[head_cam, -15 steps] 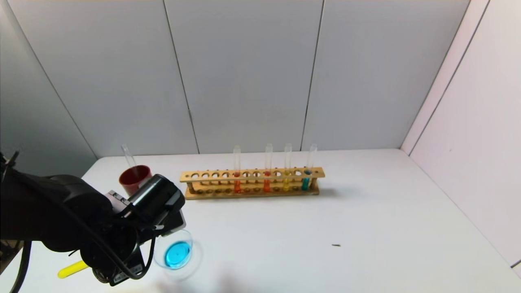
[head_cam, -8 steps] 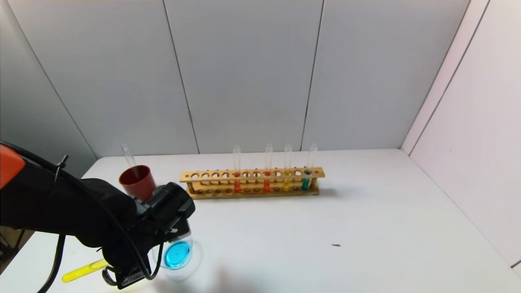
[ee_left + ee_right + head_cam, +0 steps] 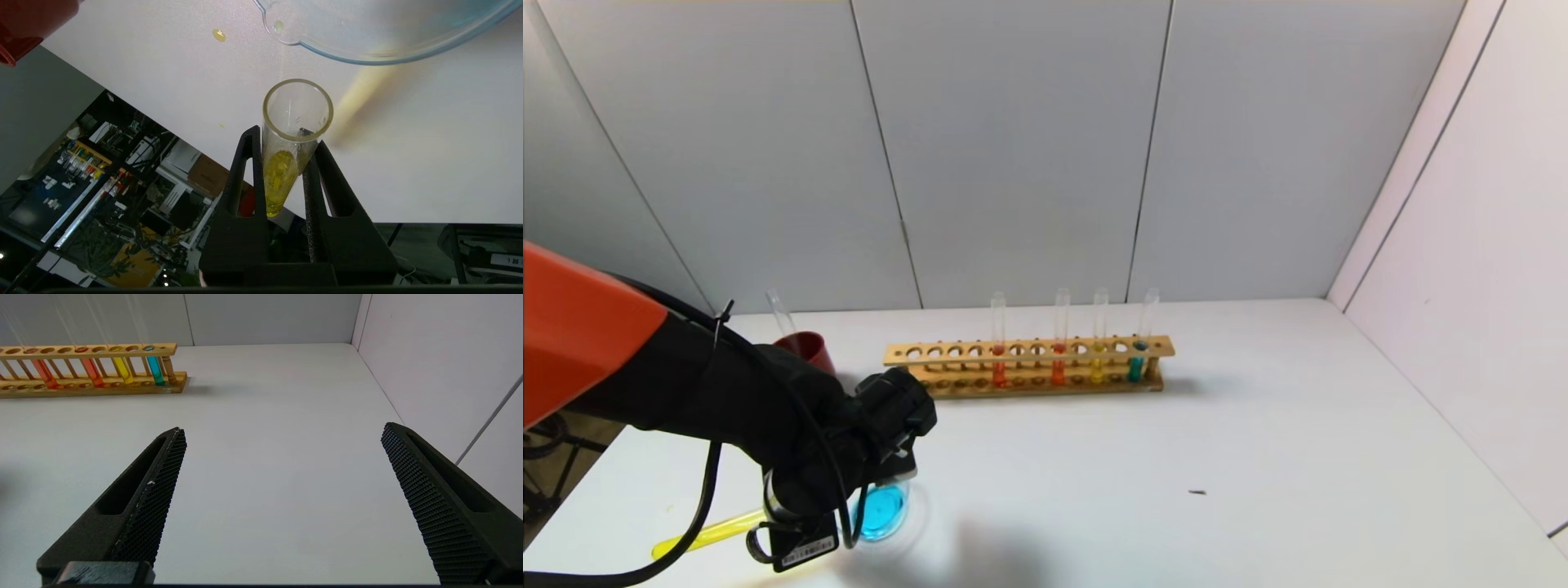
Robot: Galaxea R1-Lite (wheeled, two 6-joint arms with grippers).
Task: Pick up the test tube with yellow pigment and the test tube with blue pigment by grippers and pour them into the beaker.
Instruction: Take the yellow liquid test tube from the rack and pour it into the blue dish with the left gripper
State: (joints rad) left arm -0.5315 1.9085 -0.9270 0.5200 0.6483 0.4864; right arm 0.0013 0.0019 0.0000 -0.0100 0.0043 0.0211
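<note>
Yellow tube at the beaker, pour not yet seen to land.

Left gripper [image 3: 286,147]: clenched on the test tube with yellow pigment [image 3: 286,163], which is tilted with its open mouth just beside the beaker [image 3: 880,510] rim and yellow liquid in its lower part. Beaker: holds blue liquid only, so judged that the blue pour is done and the yellow pour remains. Table [image 3: 1258,457]: a small yellow drop lies near the beaker. Wooden rack [image 3: 1029,367], well behind the beaker: two orange-red tubes, one yellow, one with blue pigment [image 3: 1137,363]. Red cup [image 3: 805,349], behind the beaker, holds a clear tube. Right gripper [image 3: 282,457]: released, jaws wide, empty, well away from the beaker. Writing: white label on the left wrist, illegible.
</note>
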